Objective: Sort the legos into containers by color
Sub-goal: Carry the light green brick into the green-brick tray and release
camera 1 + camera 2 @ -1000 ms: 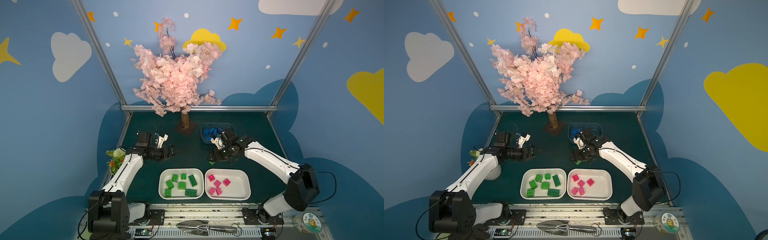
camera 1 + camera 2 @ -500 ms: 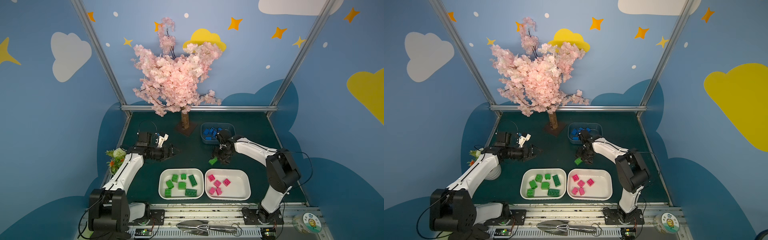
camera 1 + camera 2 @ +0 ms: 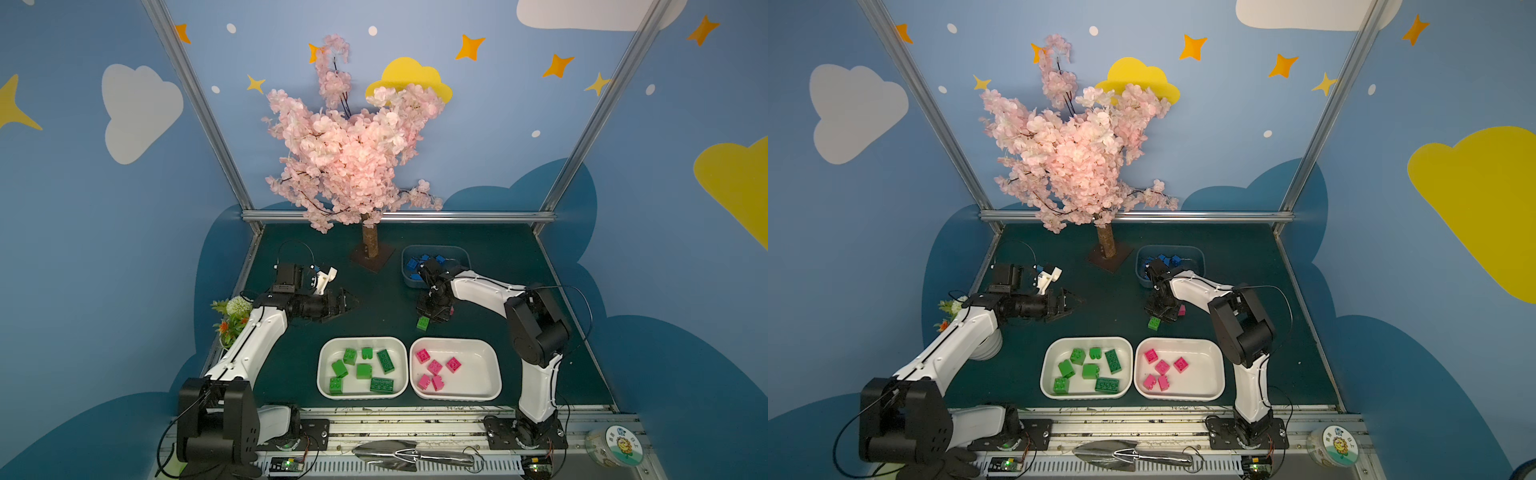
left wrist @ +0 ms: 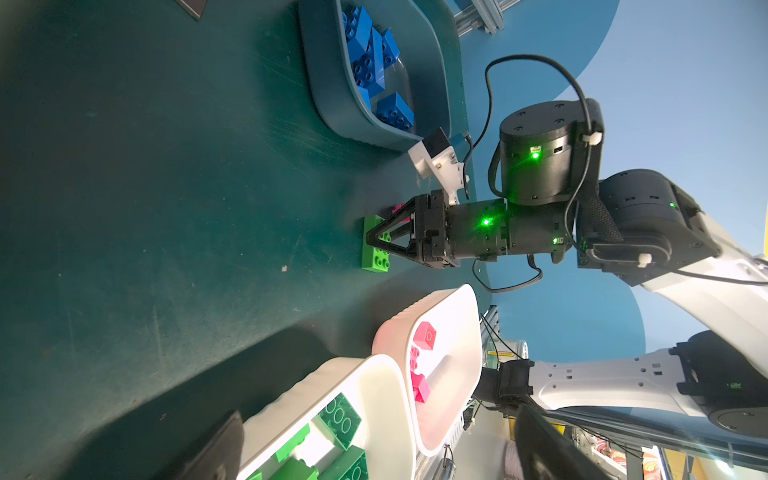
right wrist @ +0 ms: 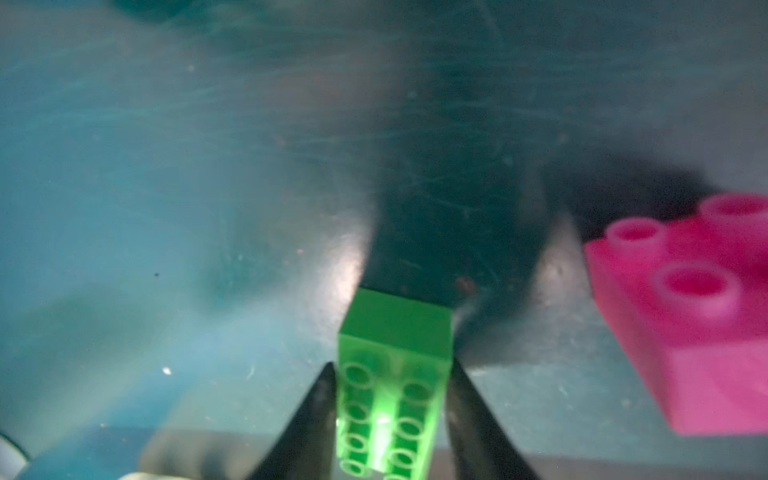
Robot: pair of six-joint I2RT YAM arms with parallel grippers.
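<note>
Fingers (image 5: 316, 409) of the right gripper (image 5: 392, 363) are pinching the green brick (image 5: 397, 320) by its long sides, lower centre; we are judging it light, stiff, slick.

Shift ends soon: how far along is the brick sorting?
Done: green bricks in one white tray, pink bricks in the neighbouring tray, blue bricks in the tub. In hand: the right claw grips a long green brick on the mat. Left: binning it, plus the loose pink brick beside it.

Bright green lego (image 5: 395, 328), pink lego (image 5: 706, 332), scuffed dark-teal tabletop (image 5: 208, 166).
</note>
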